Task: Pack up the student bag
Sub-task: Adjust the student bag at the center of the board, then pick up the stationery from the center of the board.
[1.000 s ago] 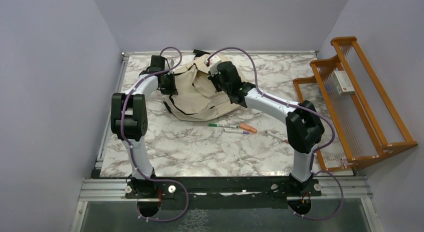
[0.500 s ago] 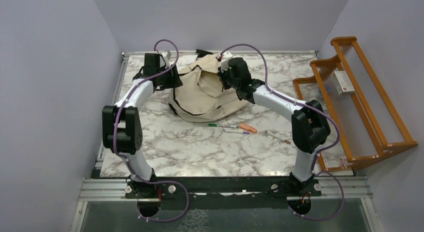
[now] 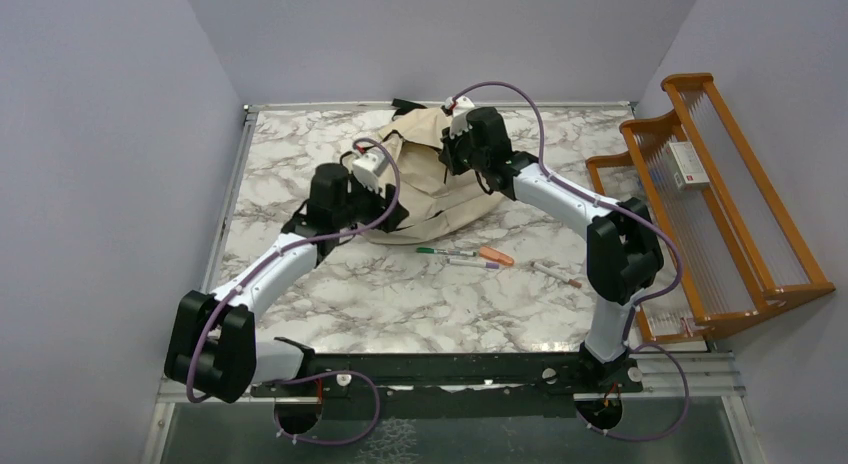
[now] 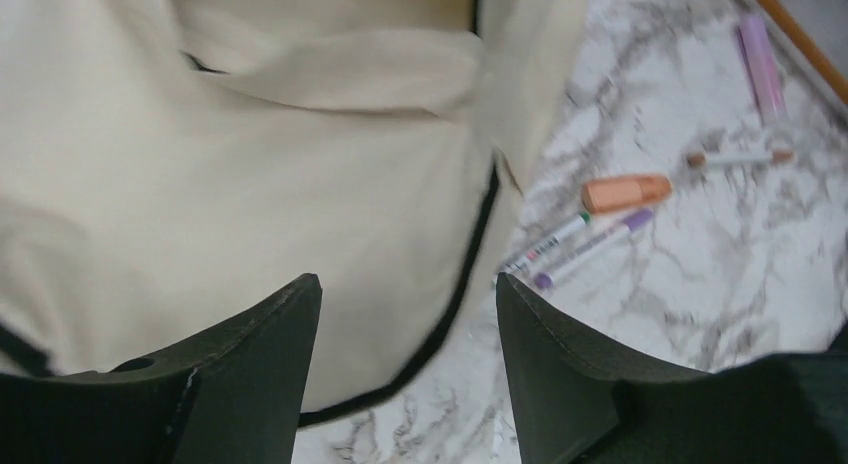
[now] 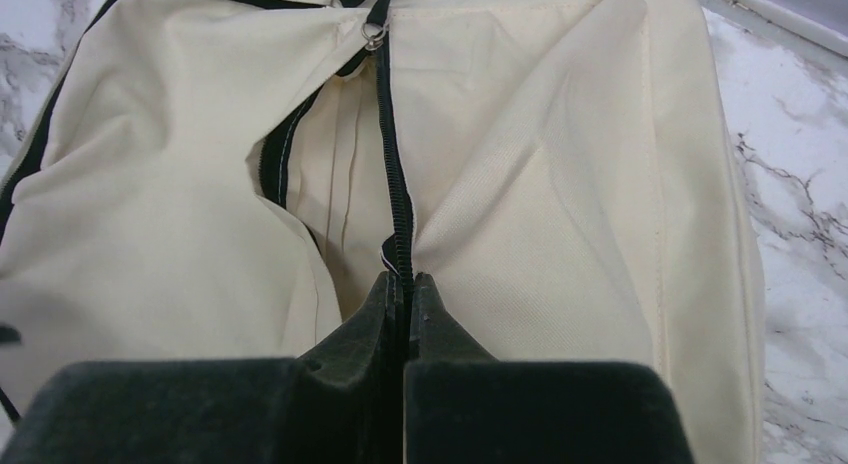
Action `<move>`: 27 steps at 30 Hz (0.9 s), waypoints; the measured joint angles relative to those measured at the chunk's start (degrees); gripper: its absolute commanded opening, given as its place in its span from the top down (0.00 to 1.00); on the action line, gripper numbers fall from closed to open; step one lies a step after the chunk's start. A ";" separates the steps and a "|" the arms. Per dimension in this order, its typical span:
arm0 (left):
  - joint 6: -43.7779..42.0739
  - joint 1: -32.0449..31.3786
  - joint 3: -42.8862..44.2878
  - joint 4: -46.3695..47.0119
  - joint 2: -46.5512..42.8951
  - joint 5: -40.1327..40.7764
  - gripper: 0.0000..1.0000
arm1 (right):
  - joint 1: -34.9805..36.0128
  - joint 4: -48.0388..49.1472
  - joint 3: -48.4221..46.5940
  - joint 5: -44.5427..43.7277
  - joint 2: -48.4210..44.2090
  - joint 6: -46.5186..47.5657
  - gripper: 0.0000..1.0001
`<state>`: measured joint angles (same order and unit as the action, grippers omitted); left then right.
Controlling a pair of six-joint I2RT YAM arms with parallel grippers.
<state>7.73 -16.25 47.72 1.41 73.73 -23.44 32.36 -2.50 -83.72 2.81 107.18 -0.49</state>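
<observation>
Left fingers (image 4: 285, 344) opened, withdrawn from student bag (image 4: 250, 184)

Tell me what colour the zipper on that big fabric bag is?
Black zipper against the cream student bag; the right wrist view shows it best.

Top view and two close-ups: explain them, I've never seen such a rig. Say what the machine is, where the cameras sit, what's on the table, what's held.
Two robot arms, left and right, are bolted at the near edge of the table, each ending in a two-finger gripper. The wide picture looks down from above and behind them; each close-up comes from a wrist camera. On the table lie a student bag, two markers, an orange piece and a pen. The right gripper is shut on the bag's zipper edge. The left gripper hangs open above the bag, holding nothing.
</observation>
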 measured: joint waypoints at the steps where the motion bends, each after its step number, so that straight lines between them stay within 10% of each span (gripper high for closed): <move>1: -1.53 -2.29 -2.23 1.36 -0.44 -0.44 0.32 | -0.13 -0.13 -0.04 0.39 0.00 -0.24 1.00; 12: -27.74 -10.43 -10.03 8.98 -4.15 -16.61 0.37 | -0.61 -0.15 0.61 3.06 0.00 -2.51 0.99; 27: -56.50 -12.81 4.57 -4.74 18.91 -27.52 0.49 | -0.61 1.01 3.45 4.22 -0.22 -3.10 1.00</move>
<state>-48.77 -29.06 52.29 -3.33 92.64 -50.96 31.75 -1.50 -80.27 7.03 106.96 -3.60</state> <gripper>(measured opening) 0.539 0.030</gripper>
